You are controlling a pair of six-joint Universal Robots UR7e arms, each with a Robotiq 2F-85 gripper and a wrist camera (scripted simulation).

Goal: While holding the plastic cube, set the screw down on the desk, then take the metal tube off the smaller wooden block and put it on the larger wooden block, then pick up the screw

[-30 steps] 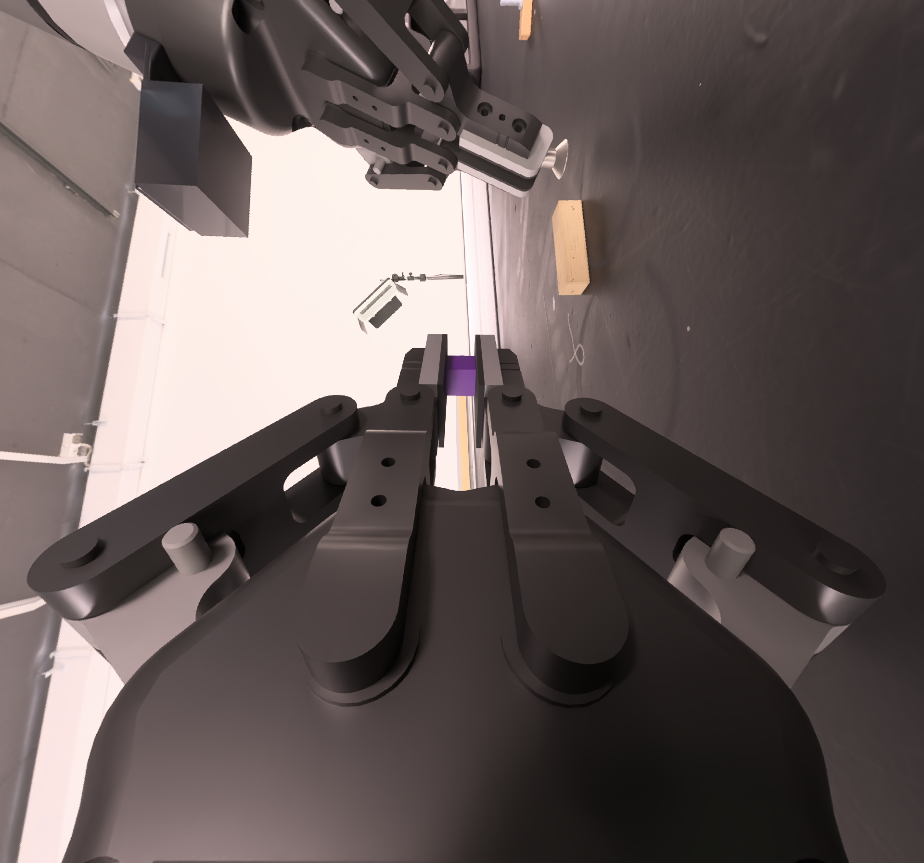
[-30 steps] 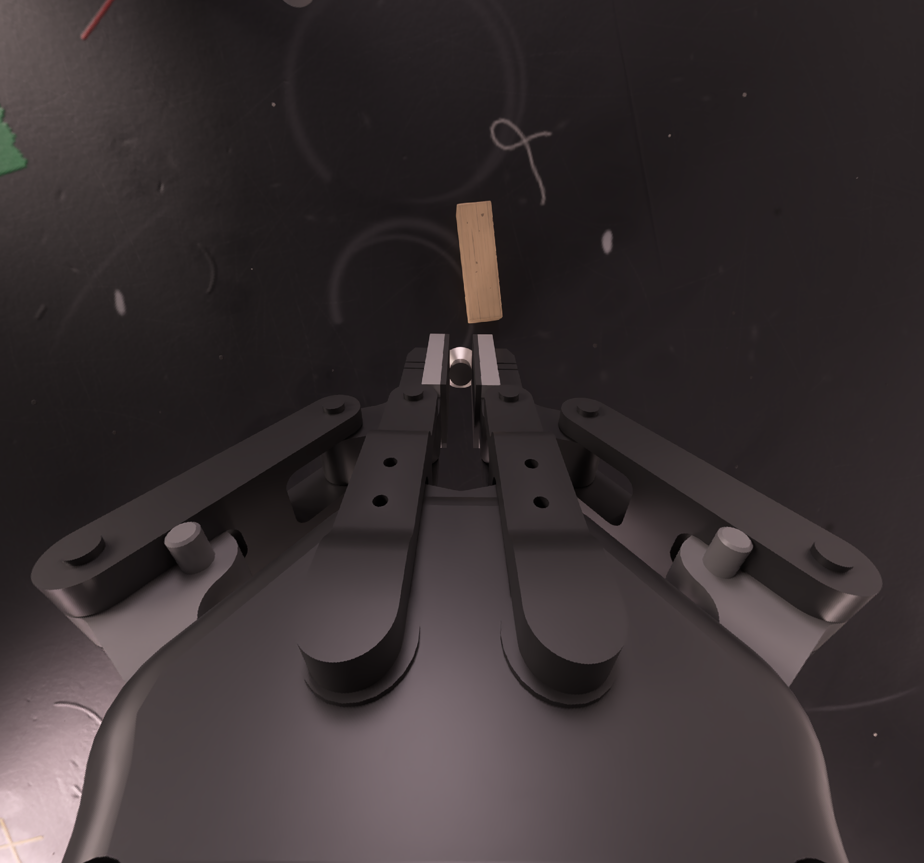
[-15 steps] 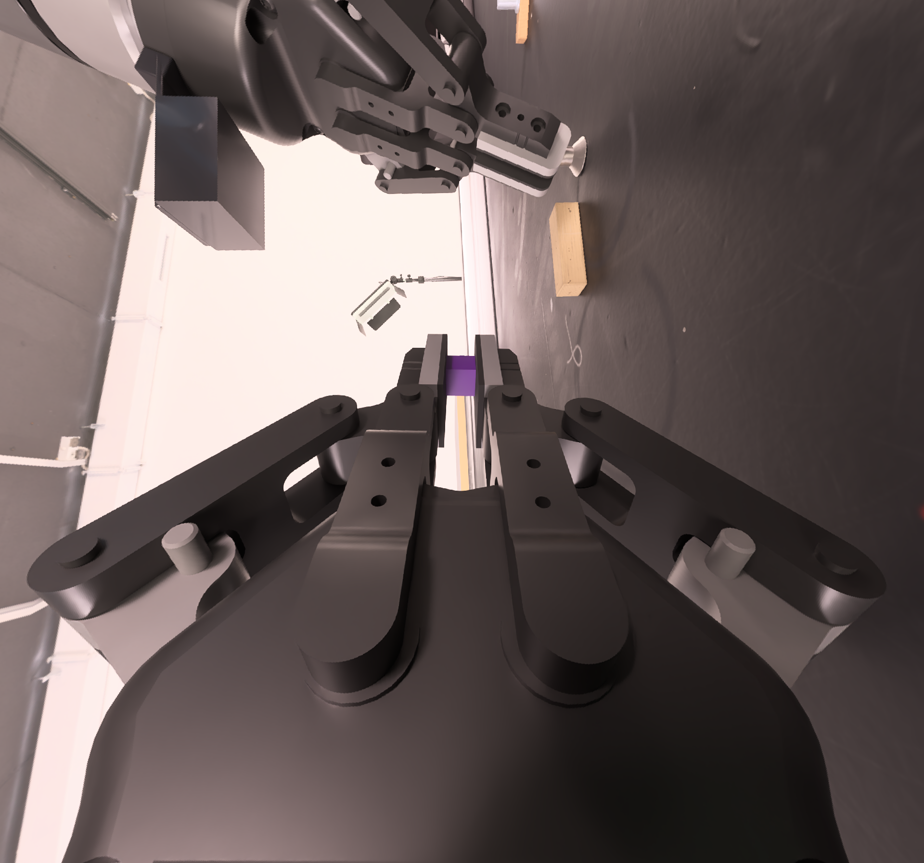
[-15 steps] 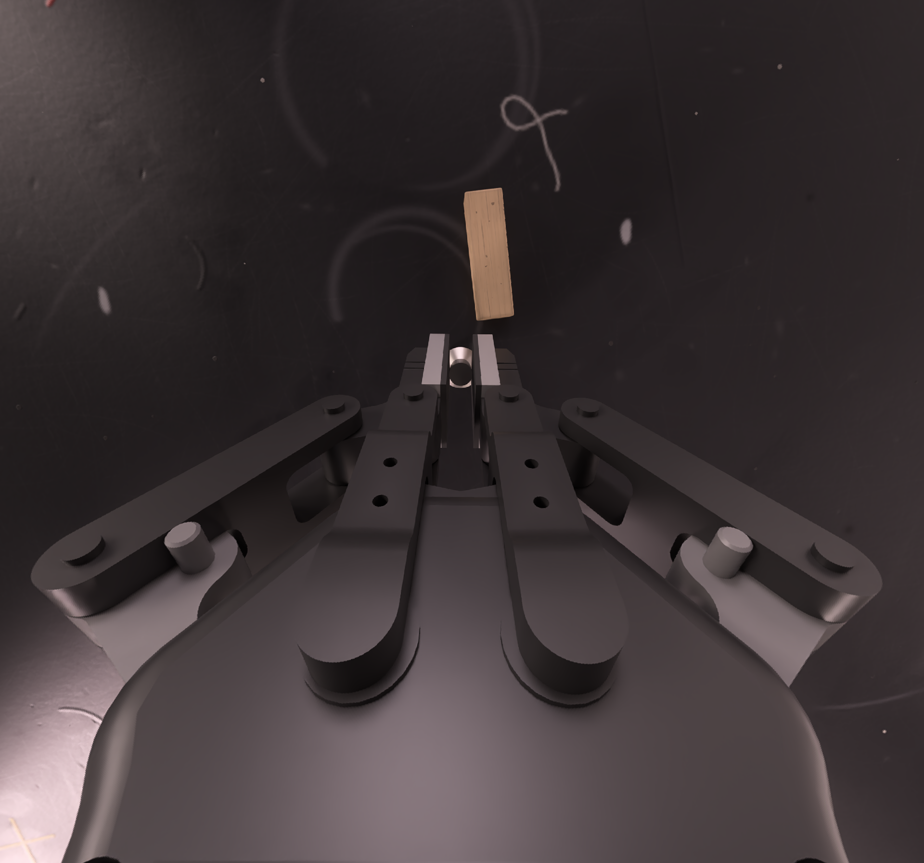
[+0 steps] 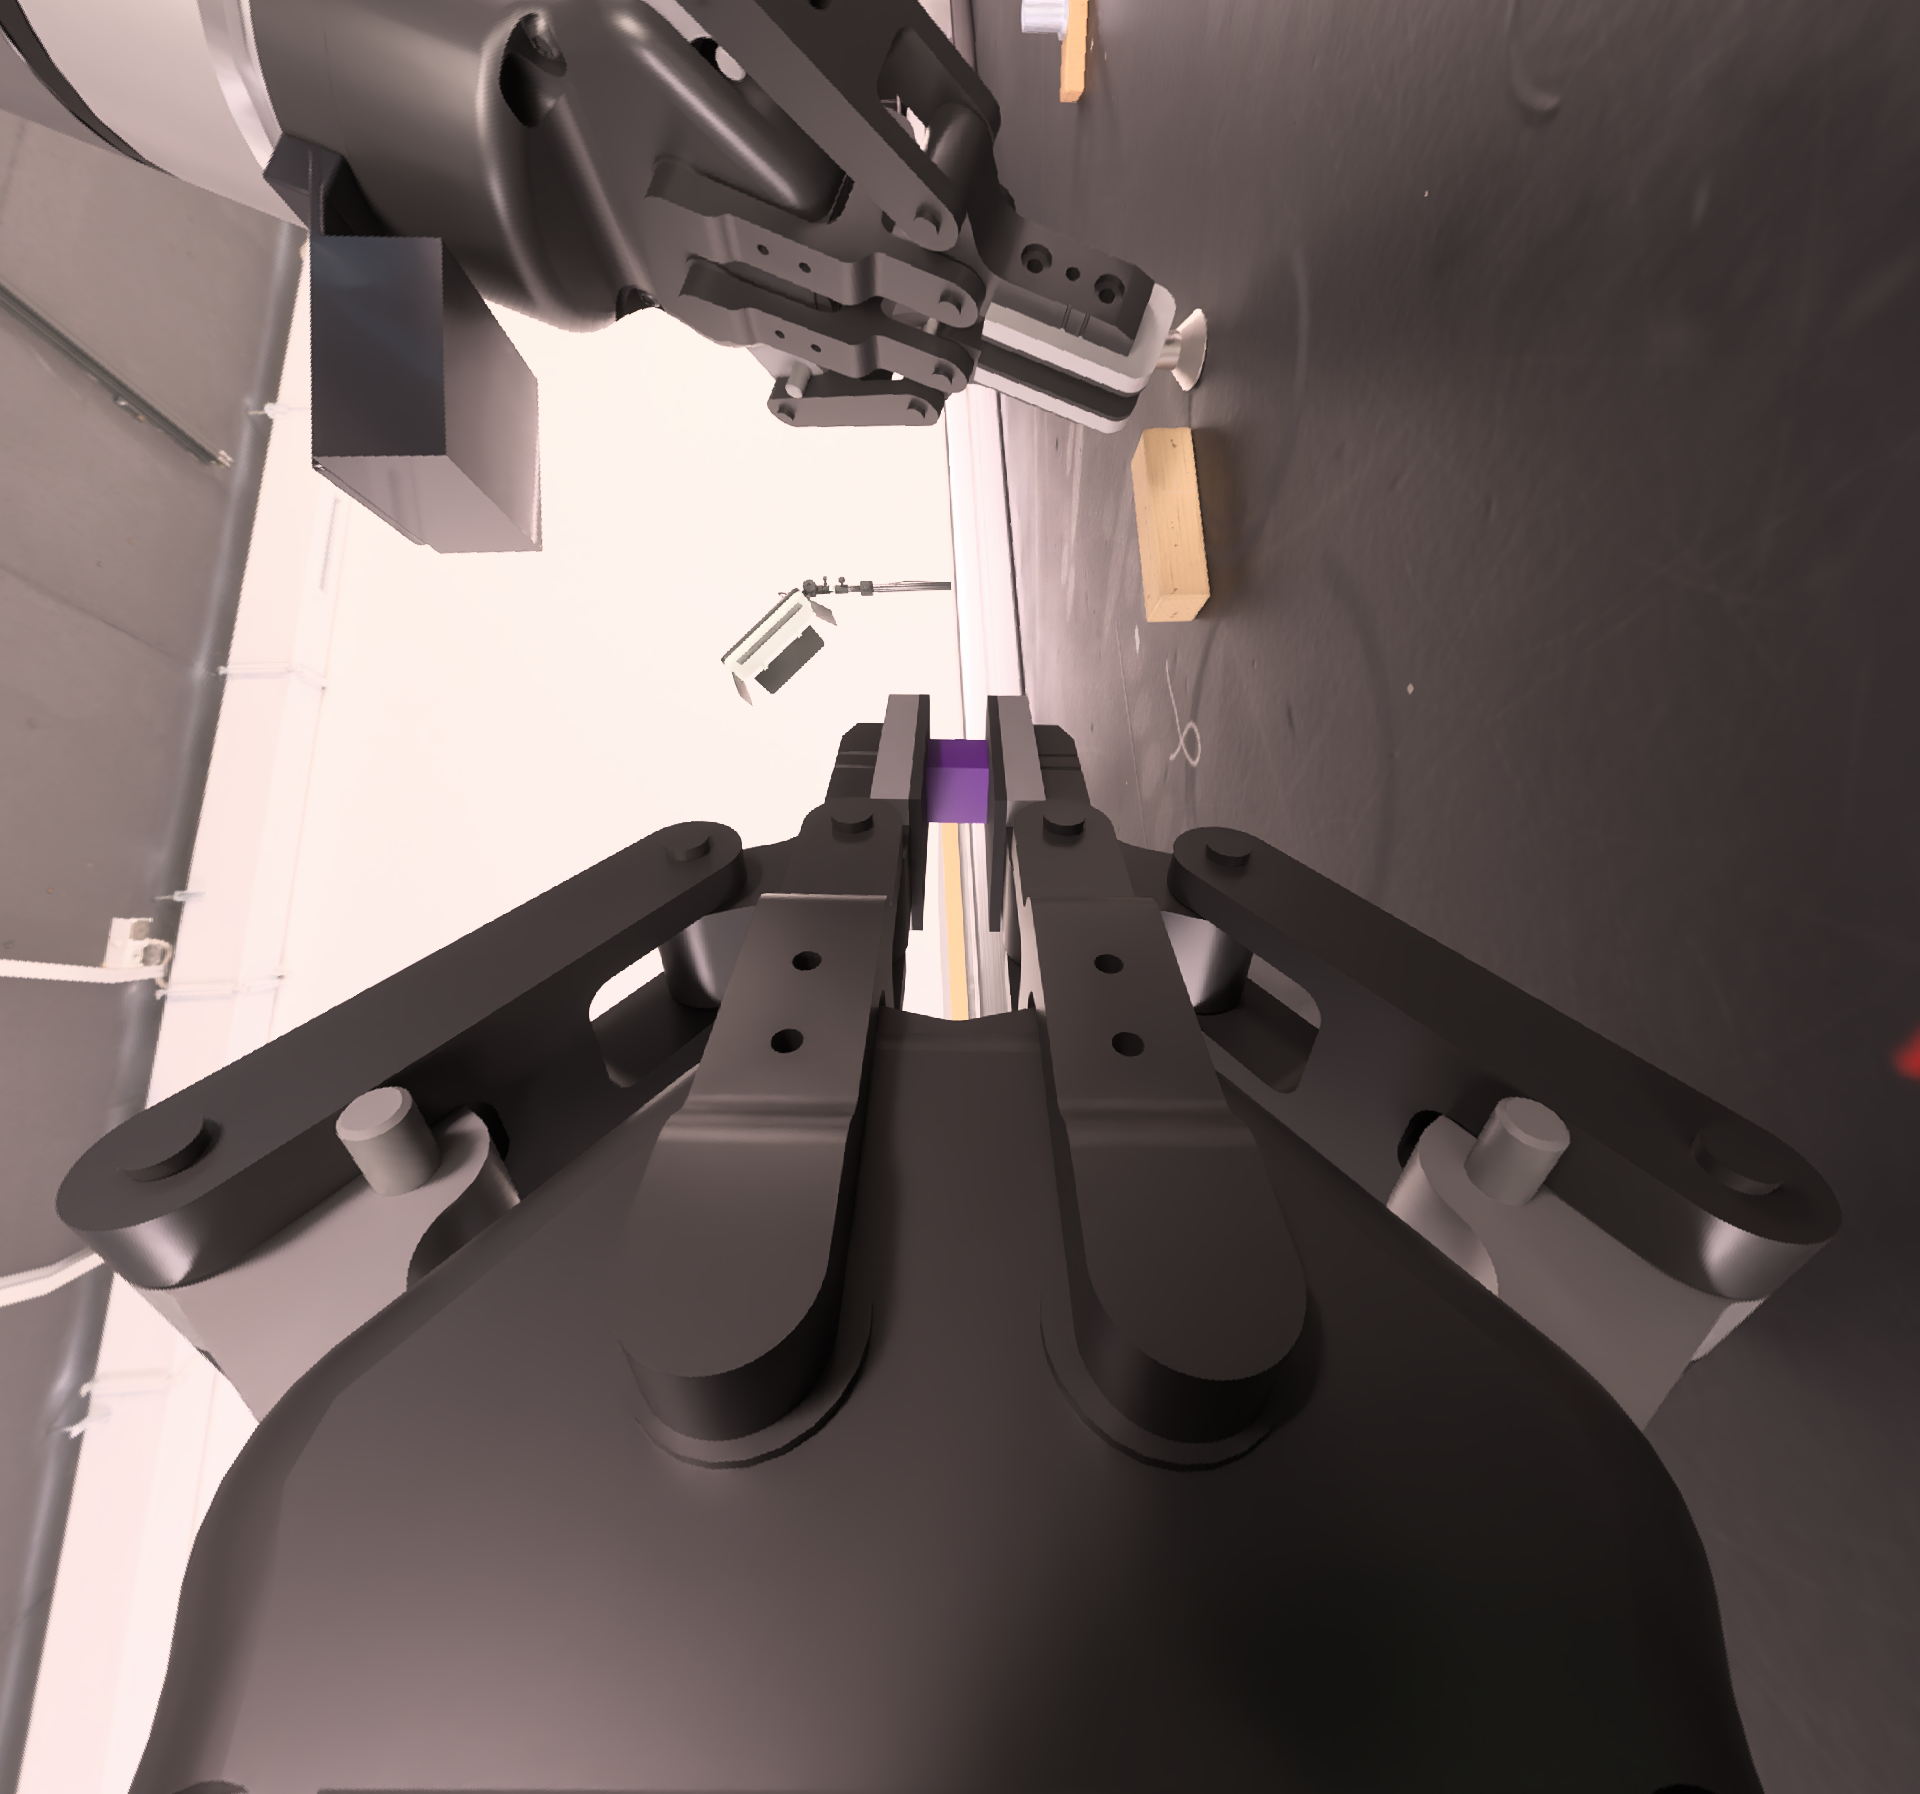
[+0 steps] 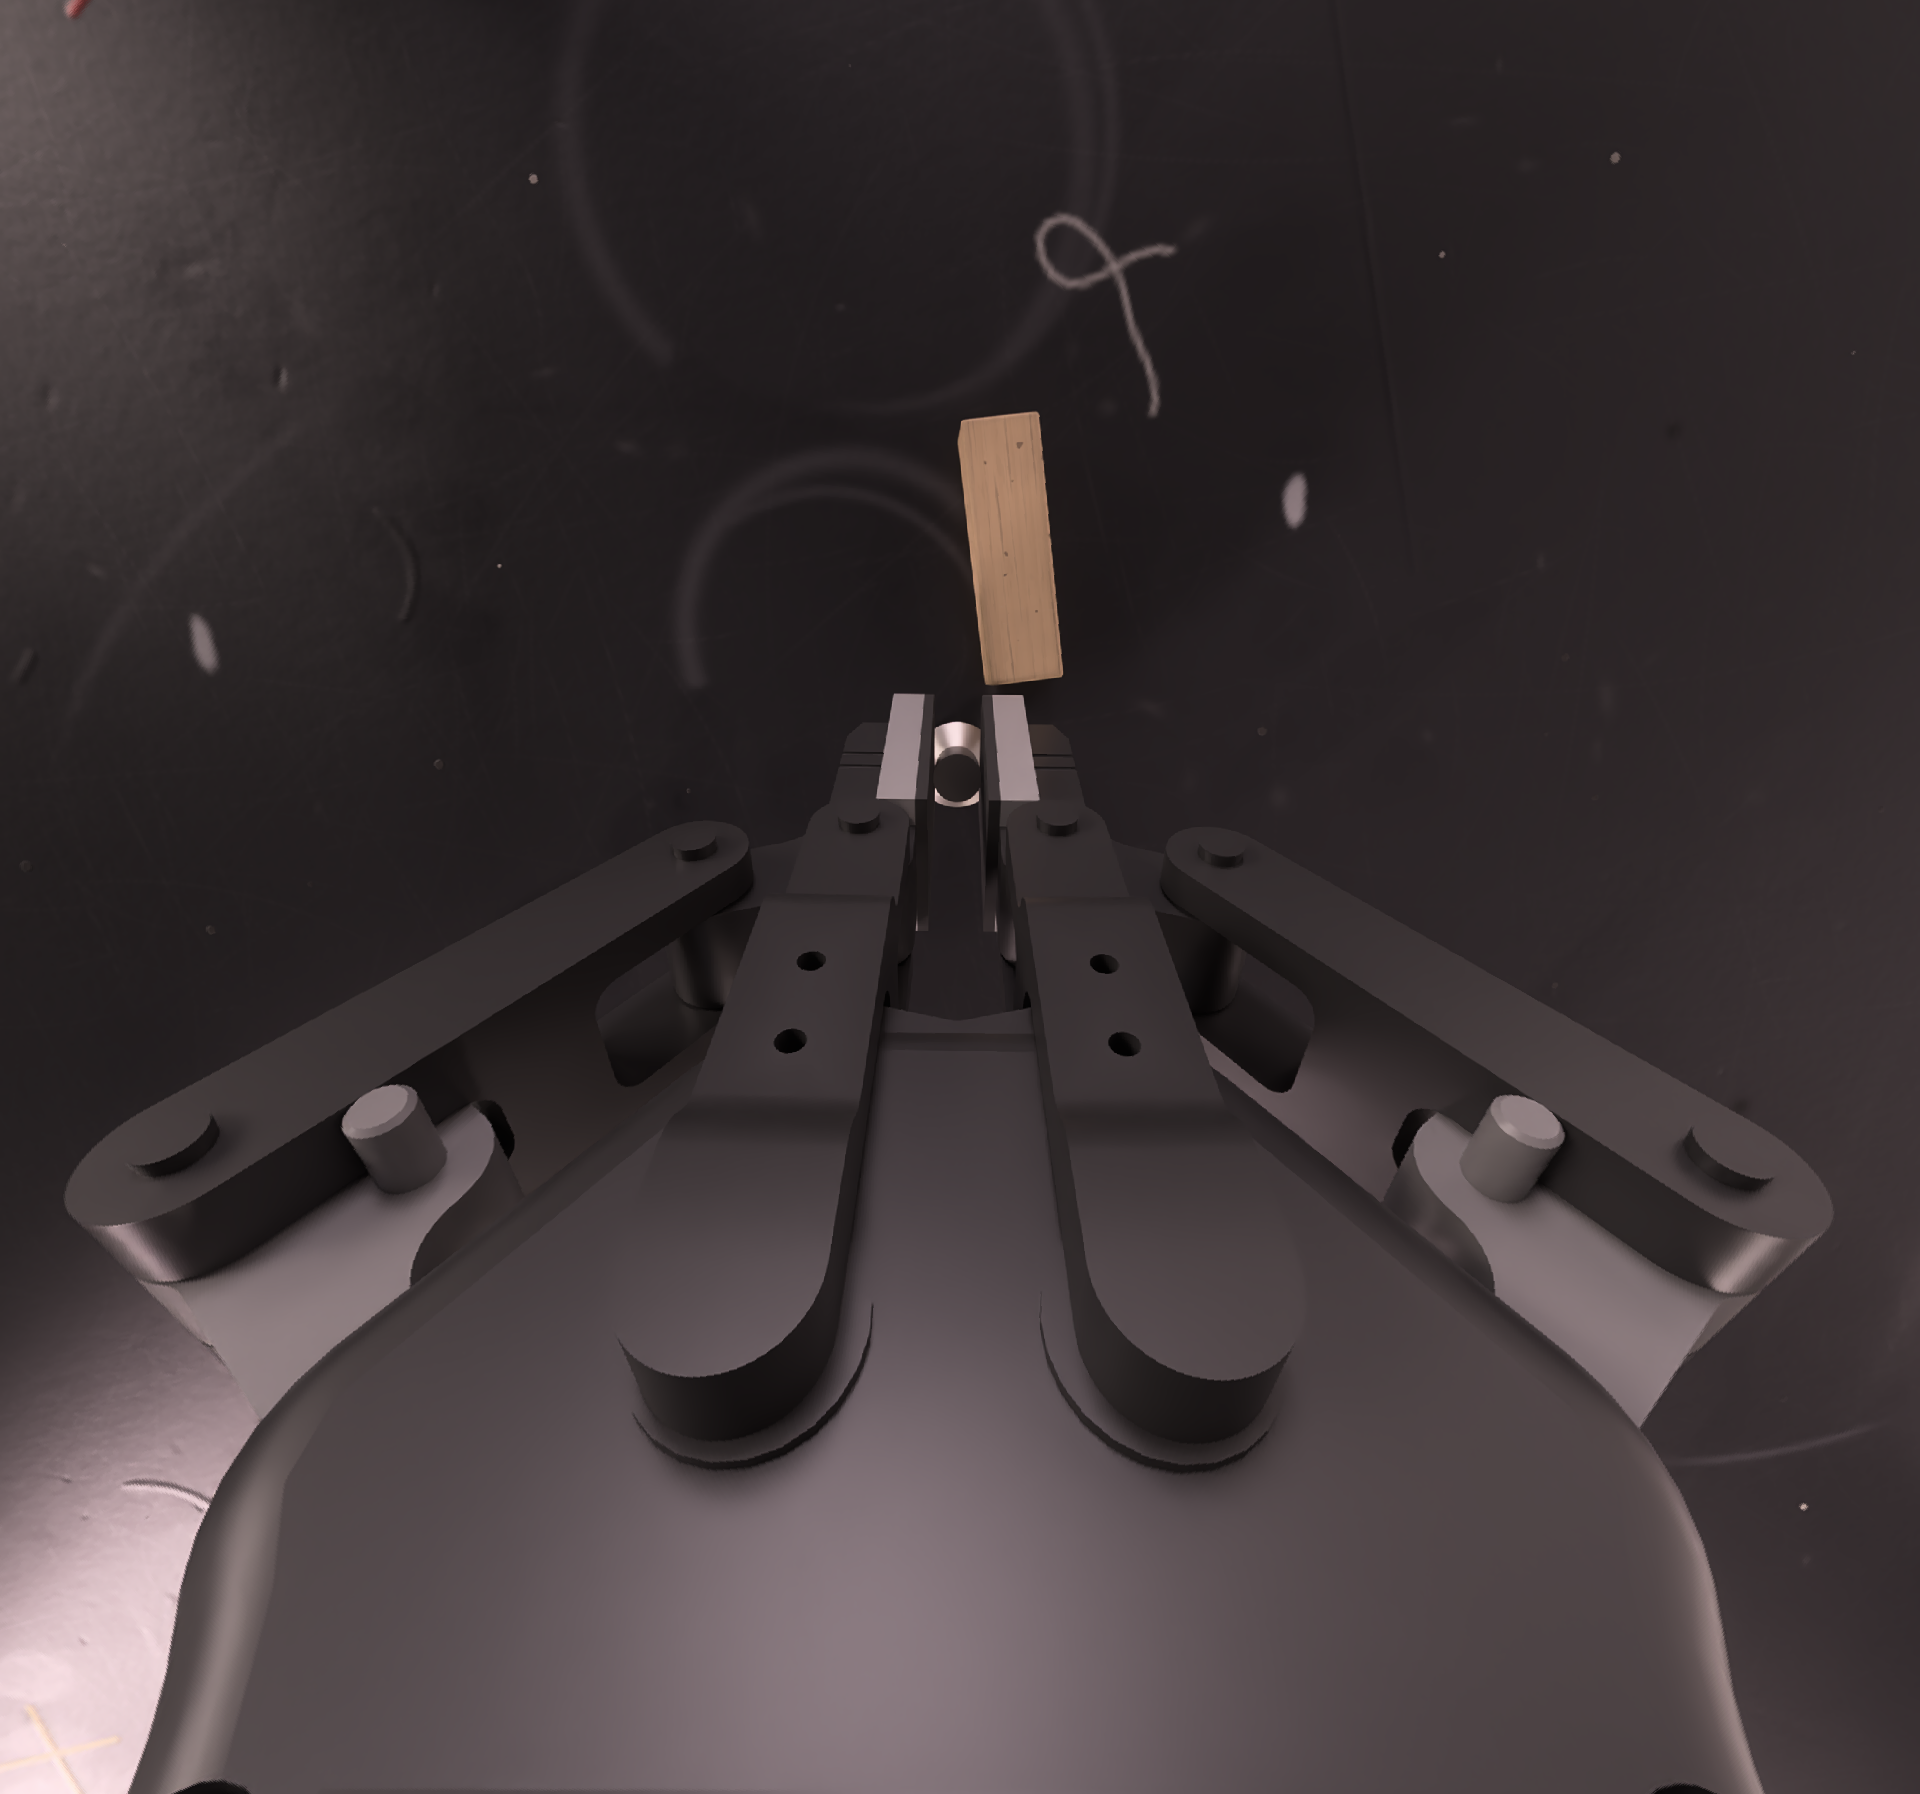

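As the right gripper (image 5: 1138, 362) has come down over the last second, the screw (image 5: 1184, 350) pinched at the tips of its fingers has gone from hanging clear of the counter (image 5: 1558, 601) to having its flared head at or nearly at the dark surface; contact itself is too close to call. The fingers are still clamped on the shank, so I judge the set-down is about to finish and only the release remains.

In the right wrist view the screw (image 6: 954, 776) shows end-on between the fingers, with a wooden block (image 6: 1010, 562) just beyond their tips. The metal tube (image 5: 1044, 11) stands untouched on the other wooden block (image 5: 1075, 7), far past the fingers.

The left gripper (image 5: 957, 776) has shifted only slightly, its fingers closed on the purple plastic cube (image 5: 956, 780).
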